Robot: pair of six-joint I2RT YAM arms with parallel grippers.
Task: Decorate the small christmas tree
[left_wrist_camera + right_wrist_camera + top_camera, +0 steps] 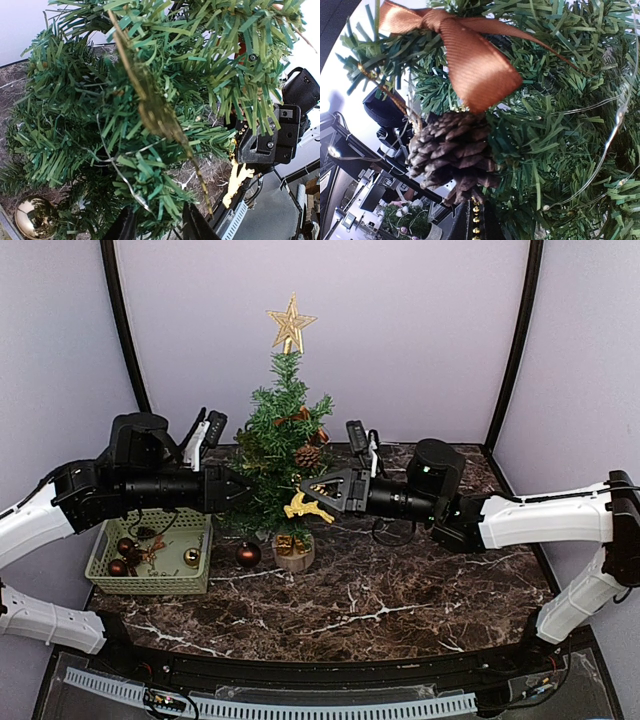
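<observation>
Here's the small christmas tree [283,455], upright on its stump base [294,558], mid-bench [420,590] and toward the far side. The green basket [150,587] sits just to its left.

Both arms are in at the foliage. The right tool [310,490] is clamped tight on the beaded loop of a gold ornament [304,508]. That ornament dangles at the tree's right flank, lower than the pinecone [307,455].

The left tool [240,494] is pushed into the left-hand branches. Its fingers [196,225] stand apart with needles between them, and nothing is clearly pinched.

My read on the tree is that it's light and top-heavy on that small base, so a sideways tug could tip it. The branches look bristly and springy and should give rather than snap. The best hold looks to be low on the trunk, or a stout branch close to it, keeping off the thin light wire [619,116].

No brand, label or readable writing anywhere.
</observation>
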